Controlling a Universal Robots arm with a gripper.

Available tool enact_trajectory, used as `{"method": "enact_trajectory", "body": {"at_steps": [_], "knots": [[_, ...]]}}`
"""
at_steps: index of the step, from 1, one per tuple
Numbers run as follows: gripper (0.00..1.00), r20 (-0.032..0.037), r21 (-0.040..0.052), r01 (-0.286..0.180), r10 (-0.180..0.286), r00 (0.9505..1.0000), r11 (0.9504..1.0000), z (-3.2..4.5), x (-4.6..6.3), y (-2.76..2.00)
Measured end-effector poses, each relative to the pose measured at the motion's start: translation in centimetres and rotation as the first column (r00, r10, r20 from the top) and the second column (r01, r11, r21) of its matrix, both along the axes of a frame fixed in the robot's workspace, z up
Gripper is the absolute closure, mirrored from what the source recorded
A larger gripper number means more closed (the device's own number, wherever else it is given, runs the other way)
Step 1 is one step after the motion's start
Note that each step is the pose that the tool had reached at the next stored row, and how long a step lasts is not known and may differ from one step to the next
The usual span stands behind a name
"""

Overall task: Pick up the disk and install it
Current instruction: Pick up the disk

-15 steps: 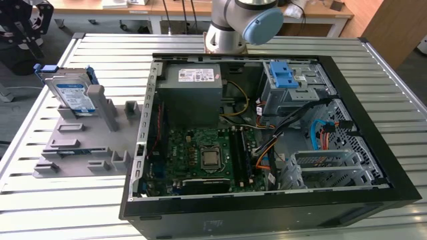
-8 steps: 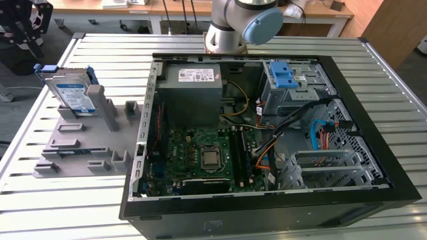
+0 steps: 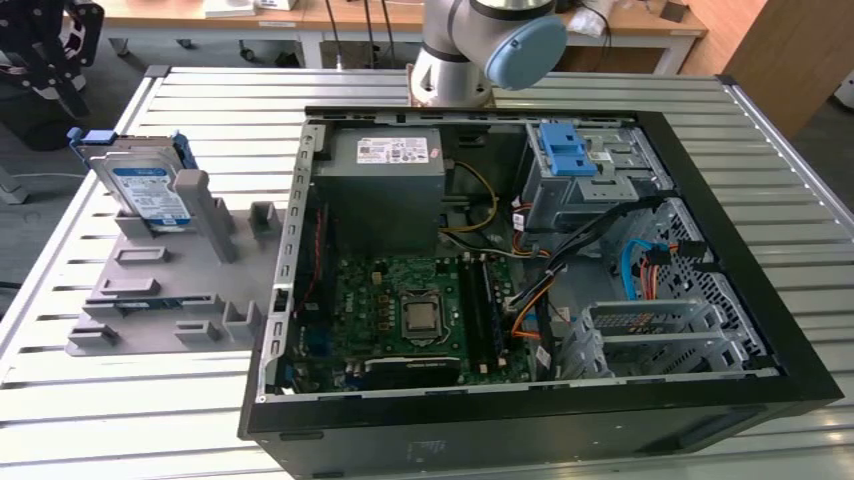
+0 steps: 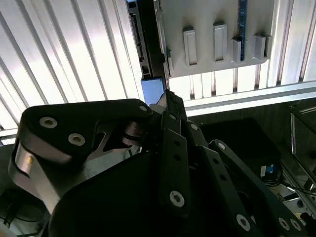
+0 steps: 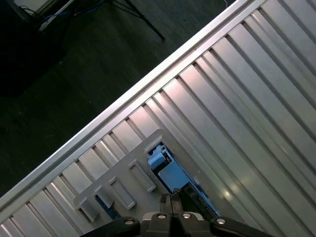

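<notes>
Exterior view: a slatted aluminium desk (image 3: 761, 130) carries an open black computer case (image 3: 534, 435) lying on its side, with the robot arm (image 3: 467, 45) rising behind it. Inside the case are a green motherboard (image 3: 407, 305), a grey power-supply box (image 3: 387, 170) and a drive cage topped by bright-blue latch tabs (image 3: 567, 150). On the exterior view's left, apart from the case, a grey slotted fixture (image 3: 160, 290) rests on the desk. The disk (image 3: 144, 185) stands on edge at the fixture's far end, leaning back. Its blue-and-white label faces the camera and its blue bracket shows along the top. It is outside the case and not yet installed.

First wrist view: the gripper (image 5: 171, 198) hangs over the fixture (image 5: 118, 190). The fingers (image 5: 176, 202) are closed against each other with nothing between them. Their tips overlap the blue-framed edge of the disk (image 5: 170, 173); whether they touch it cannot be told.

Second wrist view: the gripper (image 4: 167, 98) shows its black linkage narrowing to the tips, close to the disk's blue corner (image 4: 152, 90) and the ribbed fixture (image 4: 222, 34).
</notes>
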State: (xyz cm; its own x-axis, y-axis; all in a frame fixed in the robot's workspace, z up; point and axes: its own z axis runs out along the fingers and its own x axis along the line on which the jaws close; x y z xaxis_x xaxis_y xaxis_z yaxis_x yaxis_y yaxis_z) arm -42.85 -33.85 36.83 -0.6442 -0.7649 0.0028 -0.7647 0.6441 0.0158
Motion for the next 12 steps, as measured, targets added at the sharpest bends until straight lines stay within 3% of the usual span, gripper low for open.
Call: {"method": "enact_trajectory", "body": {"at_steps": [7,12], "knots": [[0.89,0.0000,-0.0001,-0.072,0.072,0.9974,0.9974,0.00,0.00,0.00],[0.89,0.0000,0.0000,-0.133,0.133,0.9912,0.9912,0.00,0.01,0.00]]}}
